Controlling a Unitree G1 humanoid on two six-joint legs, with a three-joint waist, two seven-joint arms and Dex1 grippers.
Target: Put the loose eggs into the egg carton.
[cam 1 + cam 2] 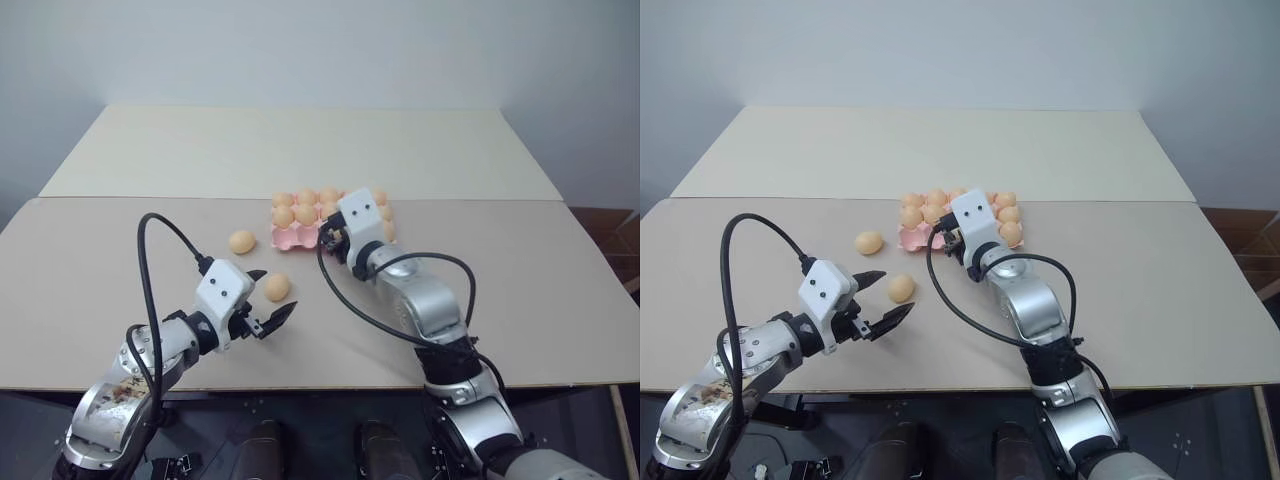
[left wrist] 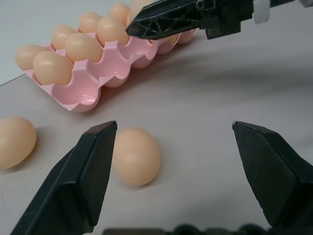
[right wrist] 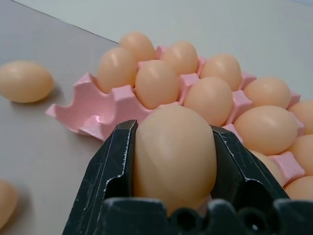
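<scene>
On the beige worktop (image 1: 150,240), the right pincer (image 3: 174,161) grips a smooth orange-tan egg (image 3: 174,152) beside the pink moulded egg carton (image 3: 105,115) (left pincer (image 1: 272,300) gapes wide near a loose egg (image 1: 277,287)).

The eggs (image 3: 157,83) look smooth with a soft satin sheen, like plastic. The egg carton (image 3: 93,111) is pink moulded stuff, smooth and slightly glossy, with highlights in its empty cups. The worktop (image 1: 300,150) is a pale, matt, even surface. The right pincer (image 3: 175,161) has black plastic fingers, finely scratched and dull. The left pincer (image 2: 182,166) has the same black matt fingers (image 2: 88,176).
</scene>
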